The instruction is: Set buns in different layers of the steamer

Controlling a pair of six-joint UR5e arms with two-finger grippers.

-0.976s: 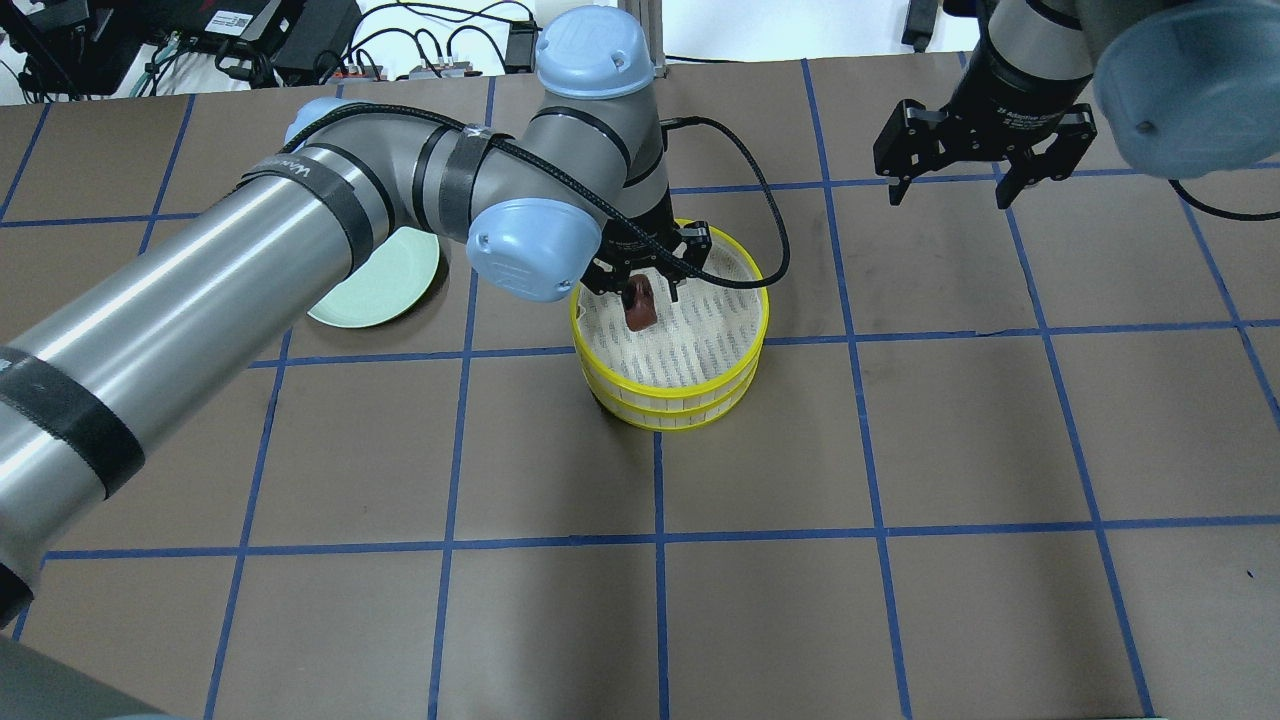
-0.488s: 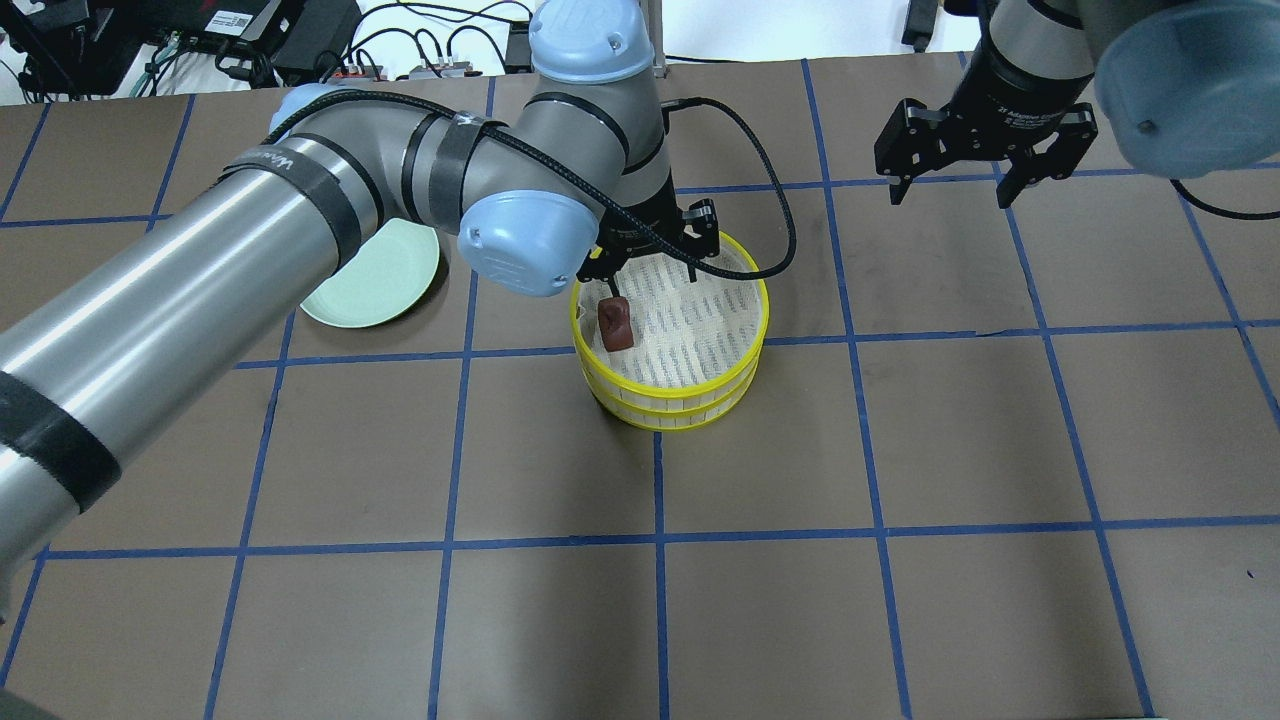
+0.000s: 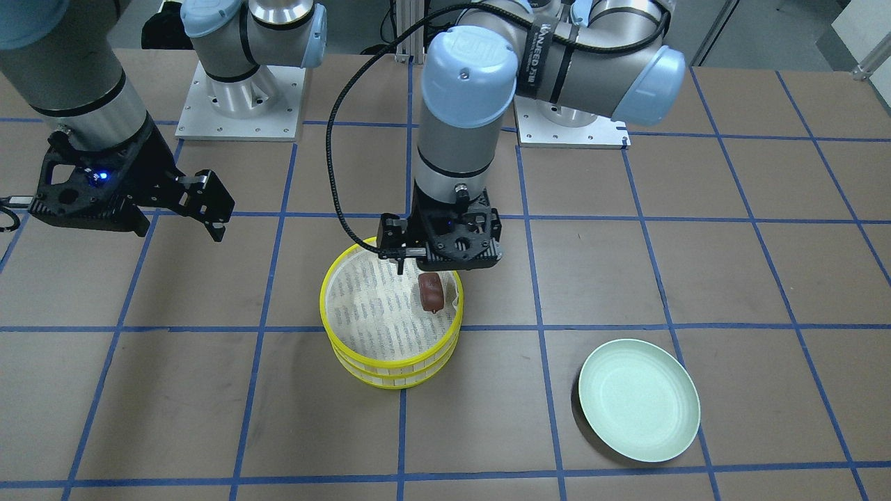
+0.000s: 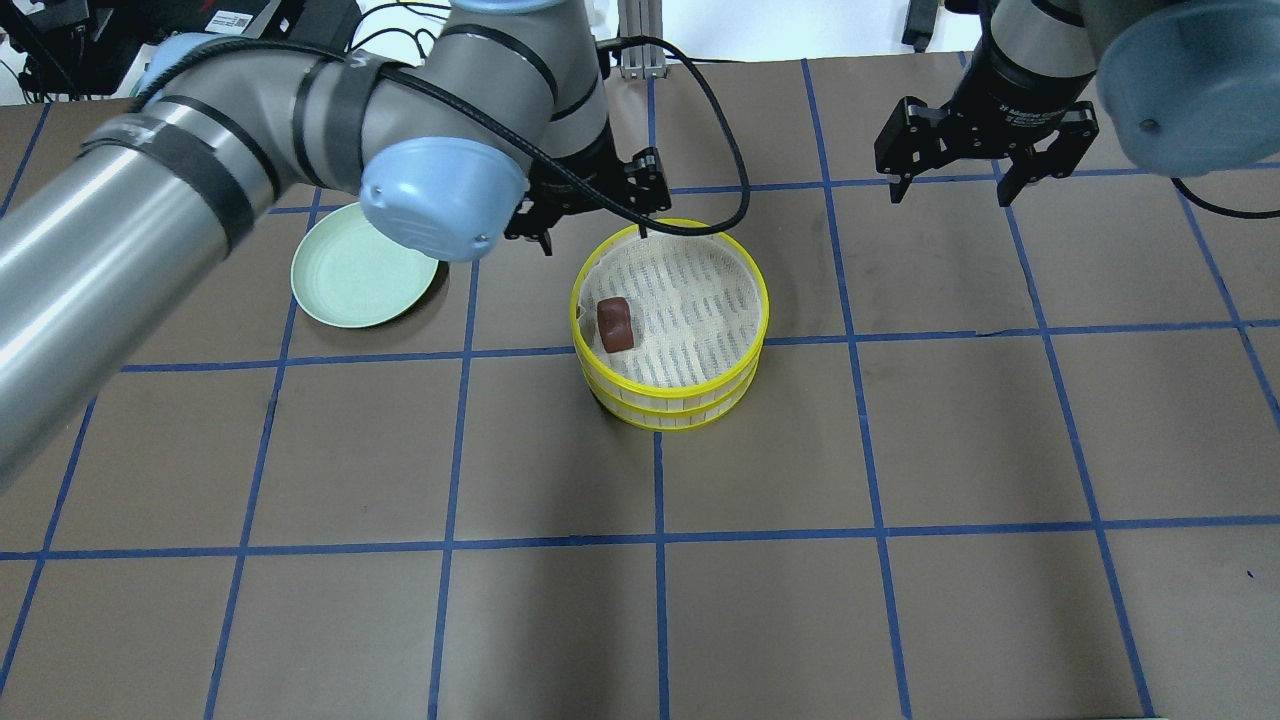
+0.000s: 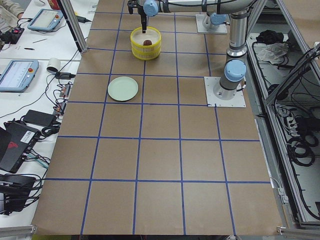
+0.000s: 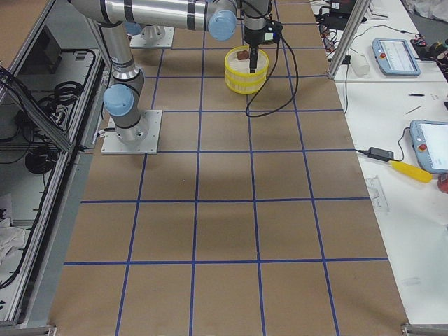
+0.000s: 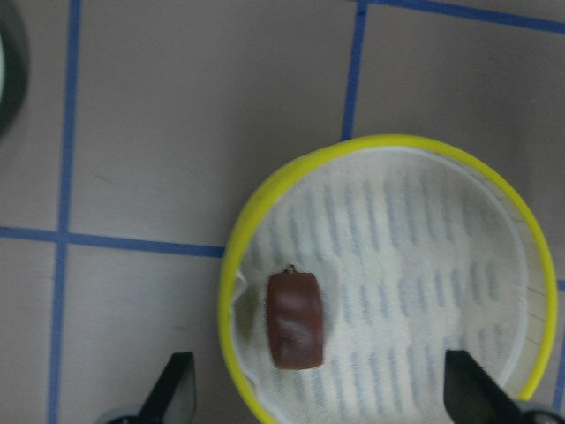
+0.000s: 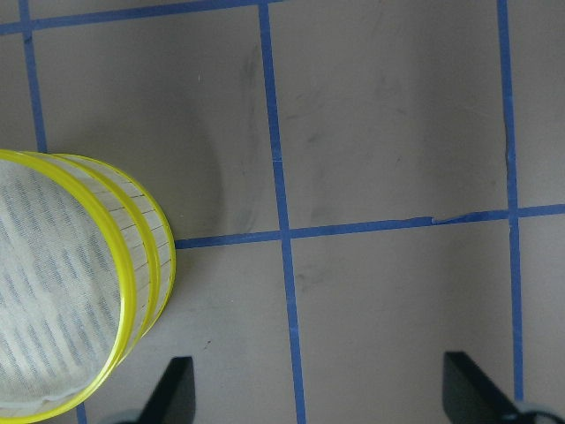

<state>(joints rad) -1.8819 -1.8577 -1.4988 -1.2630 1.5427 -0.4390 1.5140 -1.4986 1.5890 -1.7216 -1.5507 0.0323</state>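
The left gripper [image 4: 592, 228] is hanging with its fingers spread wide and gripping nothing, just over the far rim of the top steamer layer [image 4: 766, 300]. The reddish-brown bun [image 4: 614, 324] is lying free on the white mesh [image 4: 690, 320] below, tucked against the wall on the side facing the pale green plate [image 4: 345, 285], clear of both fingers. That layer is sitting stacked on the lower layer [image 4: 690, 421], and the right gripper [image 4: 950, 188] is hovering well apart over the table [image 4: 900, 450], fingers likewise parted around nothing
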